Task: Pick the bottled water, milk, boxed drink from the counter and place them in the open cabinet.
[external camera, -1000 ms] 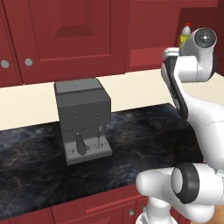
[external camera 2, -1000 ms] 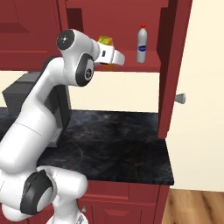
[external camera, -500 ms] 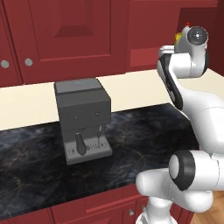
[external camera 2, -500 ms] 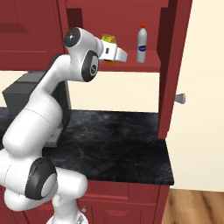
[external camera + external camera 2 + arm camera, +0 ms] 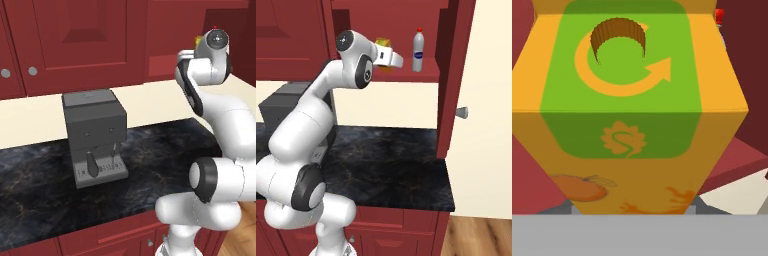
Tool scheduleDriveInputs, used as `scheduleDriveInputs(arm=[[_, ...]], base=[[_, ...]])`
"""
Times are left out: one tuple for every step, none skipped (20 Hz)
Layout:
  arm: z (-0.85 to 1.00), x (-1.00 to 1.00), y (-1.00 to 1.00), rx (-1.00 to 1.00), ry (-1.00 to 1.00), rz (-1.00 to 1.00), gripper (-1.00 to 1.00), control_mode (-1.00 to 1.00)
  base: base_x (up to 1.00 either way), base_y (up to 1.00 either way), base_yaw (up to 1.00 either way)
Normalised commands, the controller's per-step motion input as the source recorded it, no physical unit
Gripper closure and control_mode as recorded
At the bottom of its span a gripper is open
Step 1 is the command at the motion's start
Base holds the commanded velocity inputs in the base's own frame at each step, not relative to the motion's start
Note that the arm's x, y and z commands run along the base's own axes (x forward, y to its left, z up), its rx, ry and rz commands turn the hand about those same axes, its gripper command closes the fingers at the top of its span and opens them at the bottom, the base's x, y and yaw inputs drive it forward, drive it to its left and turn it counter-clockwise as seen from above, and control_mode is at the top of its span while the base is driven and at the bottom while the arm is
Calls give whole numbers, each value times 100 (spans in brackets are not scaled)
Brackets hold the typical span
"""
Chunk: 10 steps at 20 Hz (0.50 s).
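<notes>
**Boxed drink carried at the cabinet shelf, hand closed on it**

The hand (image 5: 387,55) is raised to the shelf of the open cabinet (image 5: 428,75) and is closed on the boxed drink (image 5: 384,47), whose orange-yellow body shows just behind the white wrist in the right base view. The box sits upright or near it between the fingers, over the left part of the shelf, which suits a placing beside what is already stored. Whether its base touches the shelf cannot be told. The bottled water (image 5: 417,50) stands upright on the same shelf, to the right of the box and apart from it; that spacing leaves room for a release without a knock.

The hand view gives what the base views lack: the green top and the orange print of the boxed drink (image 5: 632,125) seen close, square to the camera, confirming a centred grip. A red cap shows at its upper right edge.

The left base view gives the lower scene: the bench (image 5: 150,165) of black marbled stone, carrying a grey coffee machine (image 5: 95,137), well below the raised hand.
</notes>
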Motion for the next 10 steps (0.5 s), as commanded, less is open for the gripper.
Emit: scheduleDriveInputs(arm=[[0,37,-3,0,0,0,100,-100],[-1,36,-4,0,0,0,100,-100],[-2,34,-4,0,0,0,100,-100],[-1,34,-4,0,0,0,100,-100],[0,32,-6,0,0,0,100,-100],[0,26,-6,0,0,0,100,-100],[0,24,-7,0,0,0,100,-100],[-1,26,-9,0,0,0,100,-100],[-1,25,-9,0,0,0,100,-100],[-3,26,-6,0,0,0,100,-100]], base=[[0,0,0],[0,0,0],[0,0,0],[0,0,0],[0,0,0],[0,0,0],[0,0,0],[0,0,0],[0,0,0],[0,0,0]])
